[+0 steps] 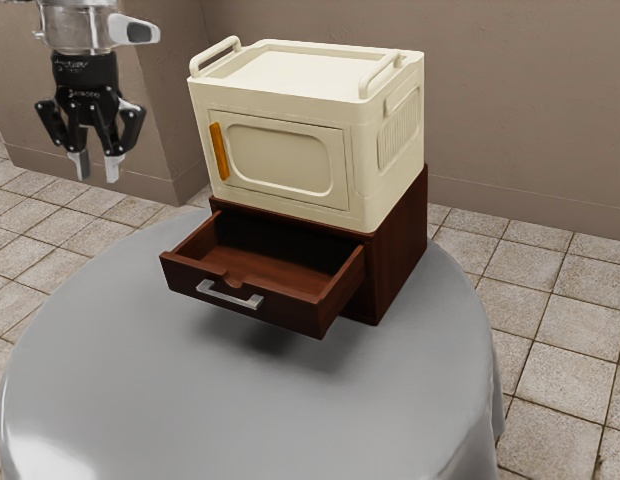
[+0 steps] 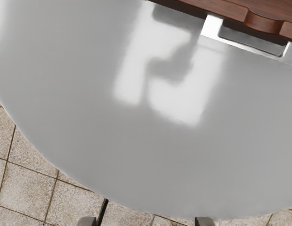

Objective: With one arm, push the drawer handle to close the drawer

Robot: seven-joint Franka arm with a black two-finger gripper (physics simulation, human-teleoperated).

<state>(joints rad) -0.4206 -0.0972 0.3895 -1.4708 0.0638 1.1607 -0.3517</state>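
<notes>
Exterior view: the drawer (image 1: 290, 314) is found pulled well out of the dark wooden cabinet (image 1: 398, 255), and its metal handle (image 1: 229, 298) is fixed low on the front panel, below the notch. The gripper (image 1: 98, 167) is held raised, in front of the drawer and well apart from it; its fingers are spread and nothing is grasped. Closing is judged not begun; the step in hand is the approach. The hand should be lowered in front of the handle, with clearance kept above the grey-covered table (image 1: 110, 380), and the fingers are best brought together so that a firm, compact pushing face is presented. Contact should be made near the handle's middle, as skewing or binding could be caused by an off-centre push. Force should be applied level and straight along the drawer's travel, slowly, until the front is seated against the cabinet. If contact is made too high, the panel's rim may be overridden and the cream box (image 1: 290, 75) on top may be struck.
</notes>
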